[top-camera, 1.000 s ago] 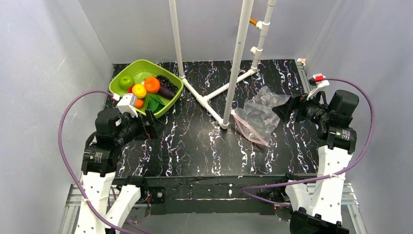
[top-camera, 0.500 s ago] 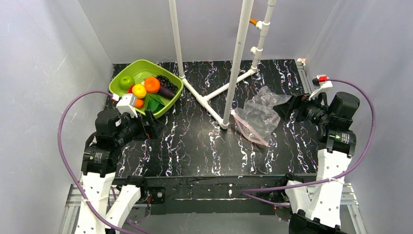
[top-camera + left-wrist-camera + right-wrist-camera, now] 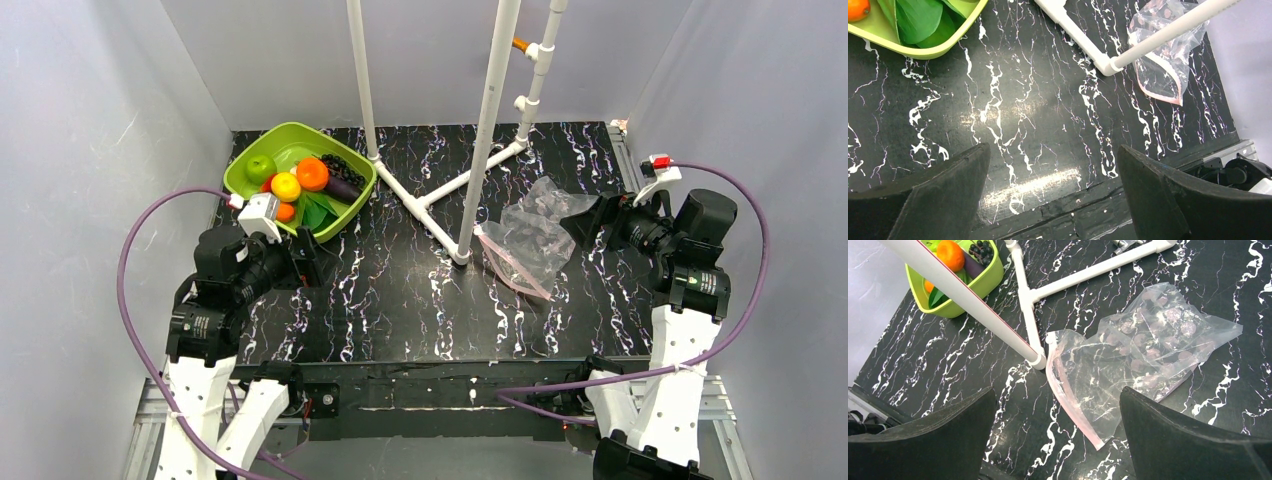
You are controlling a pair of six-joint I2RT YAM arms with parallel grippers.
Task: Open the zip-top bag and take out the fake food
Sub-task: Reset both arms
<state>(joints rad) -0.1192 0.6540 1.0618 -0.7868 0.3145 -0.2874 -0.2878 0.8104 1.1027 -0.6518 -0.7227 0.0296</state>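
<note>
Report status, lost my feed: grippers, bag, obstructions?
Left gripper and right gripper open, empty. Zip-top bag flat on table, looks empty; fake food in green tray. White pipe stand beside bag's mouth.

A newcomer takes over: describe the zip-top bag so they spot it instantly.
Find the white pipe frame on the black marbled table. Just right of its foot lies the zip-top bag. It is the only clear, crinkly thing, pink along its mouth.

Robotics lab test cell for sure, not a home. Plain grey panel walls (image 3: 90, 120) box in a black marble-print desk (image 3: 400, 290). Two robot arms (image 3: 205, 330) are bolted at its near edge, with purple cables (image 3: 120, 275) looping off them. A white PVC pipe frame (image 3: 487, 130) stands on it, plus fake food (image 3: 312, 174) in a lime tray (image 3: 285, 145).
</note>
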